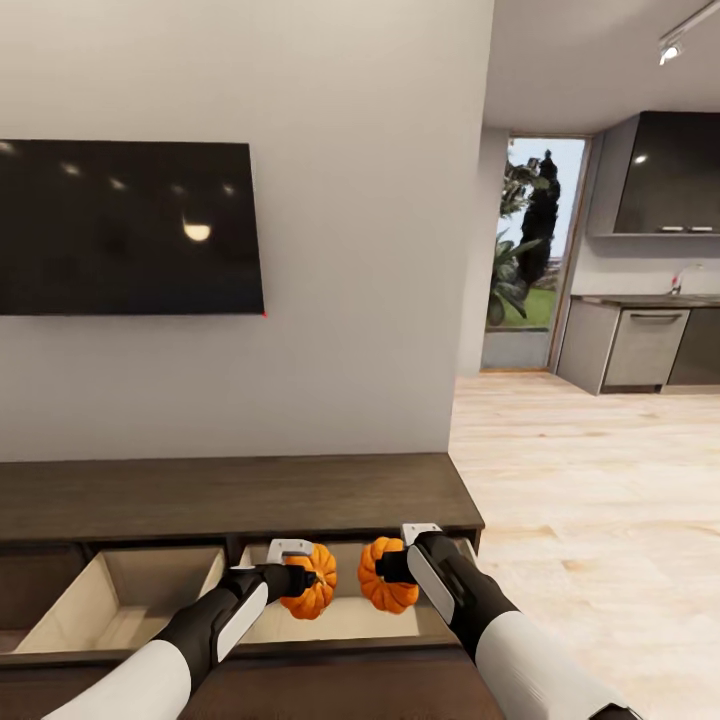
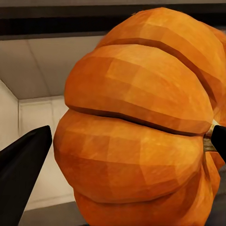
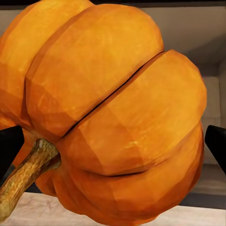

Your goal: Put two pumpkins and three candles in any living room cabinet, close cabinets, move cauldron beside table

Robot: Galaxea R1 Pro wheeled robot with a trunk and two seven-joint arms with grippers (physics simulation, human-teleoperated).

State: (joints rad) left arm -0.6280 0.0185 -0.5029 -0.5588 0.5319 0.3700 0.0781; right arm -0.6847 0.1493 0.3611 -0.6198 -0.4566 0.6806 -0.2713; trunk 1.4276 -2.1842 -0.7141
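Two pumpkins held over the open cabinet drawer

The left claw grips one pumpkin, the right claw the other pumpkin, side by side directly above the cabinet's pale open drawer.

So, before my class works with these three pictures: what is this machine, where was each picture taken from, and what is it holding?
It is a simulated wheeled robot with two arms, steered by a person. The wide picture comes from its head camera, looking down over both arms. The left gripper holds one pumpkin and the right gripper holds the other pumpkin, both above an open drawer of the dark wooden cabinet under a wall television. The two close-ups come from cameras near each gripper, so each pumpkin looks huge.
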